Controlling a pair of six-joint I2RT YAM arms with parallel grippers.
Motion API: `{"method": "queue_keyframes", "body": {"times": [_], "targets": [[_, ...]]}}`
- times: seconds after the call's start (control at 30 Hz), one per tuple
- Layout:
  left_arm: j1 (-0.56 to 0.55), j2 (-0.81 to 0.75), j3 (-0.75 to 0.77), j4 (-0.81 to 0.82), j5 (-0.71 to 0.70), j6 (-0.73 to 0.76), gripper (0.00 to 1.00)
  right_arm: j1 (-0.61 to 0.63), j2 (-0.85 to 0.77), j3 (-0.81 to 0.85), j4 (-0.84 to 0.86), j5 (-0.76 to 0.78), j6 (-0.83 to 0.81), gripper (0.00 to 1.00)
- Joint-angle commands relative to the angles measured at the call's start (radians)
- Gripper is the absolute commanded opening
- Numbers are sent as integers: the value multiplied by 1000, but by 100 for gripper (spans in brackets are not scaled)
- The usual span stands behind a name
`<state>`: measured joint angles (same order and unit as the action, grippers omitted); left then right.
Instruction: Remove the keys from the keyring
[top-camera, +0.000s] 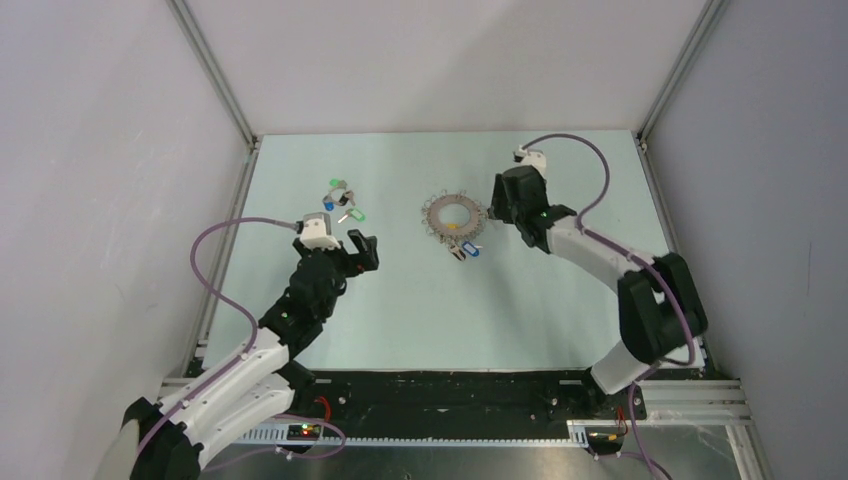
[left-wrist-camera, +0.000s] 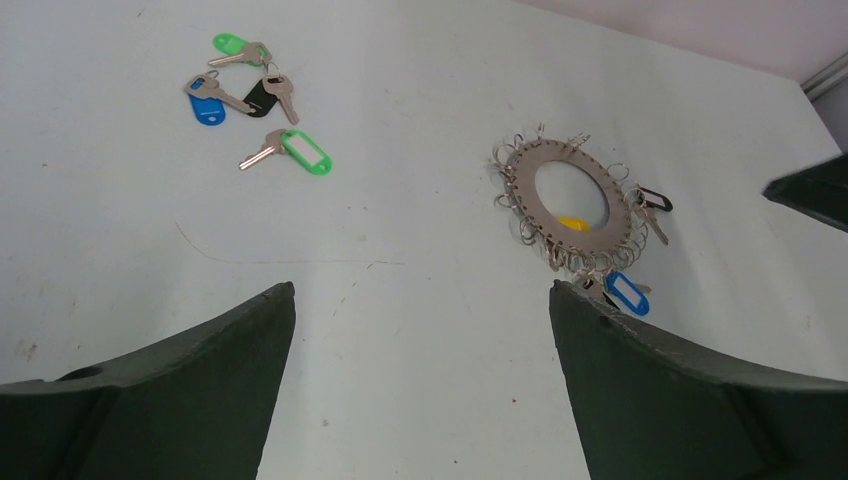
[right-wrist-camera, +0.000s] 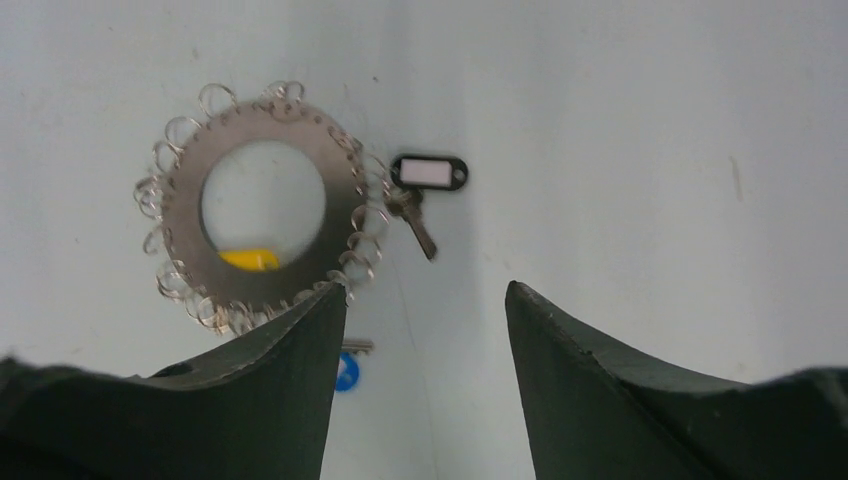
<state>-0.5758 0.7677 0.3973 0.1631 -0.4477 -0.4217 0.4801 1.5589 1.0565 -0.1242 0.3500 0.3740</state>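
The grey keyring (top-camera: 456, 217) lies flat mid-table, fringed with wire loops; it also shows in the left wrist view (left-wrist-camera: 524, 176) and the right wrist view (right-wrist-camera: 178, 200). On it hang a black-tagged key (right-wrist-camera: 428, 172), a blue-tagged key (left-wrist-camera: 627, 294) and a yellow tag (right-wrist-camera: 249, 259) seen through its hole. Several loose keys (top-camera: 342, 203) with green, blue and black tags (left-wrist-camera: 305, 153) lie to the left. My left gripper (top-camera: 363, 250) is open and empty, left of the ring. My right gripper (top-camera: 493, 207) is open and empty at the ring's right edge.
The pale green table (top-camera: 420, 320) is walled by grey panels with aluminium posts (top-camera: 215, 75) at the back corners. My arm bases and cables sit along the near edge (top-camera: 440, 395).
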Motion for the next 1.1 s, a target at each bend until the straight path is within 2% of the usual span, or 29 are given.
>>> {"method": "queue_keyframes", "body": {"times": [0.0,0.53,0.83,0.87,0.97,1.07], "targets": [[-2,7,44,33,11,-21,100,9,134,159,27,-31,25,64],[-2,-12,34,43,15,-24,100,28,589,589,-203,17,87,59],[-2,-14,34,44,17,-20,100,-8,763,830,-347,-65,43,53],[-2,-14,33,44,18,-20,100,-11,783,844,-373,-71,42,51],[-2,-13,35,44,17,-21,100,-20,801,883,-406,-92,21,29],[-2,-10,37,44,15,-17,100,-22,778,845,-404,-138,1,10]]}}
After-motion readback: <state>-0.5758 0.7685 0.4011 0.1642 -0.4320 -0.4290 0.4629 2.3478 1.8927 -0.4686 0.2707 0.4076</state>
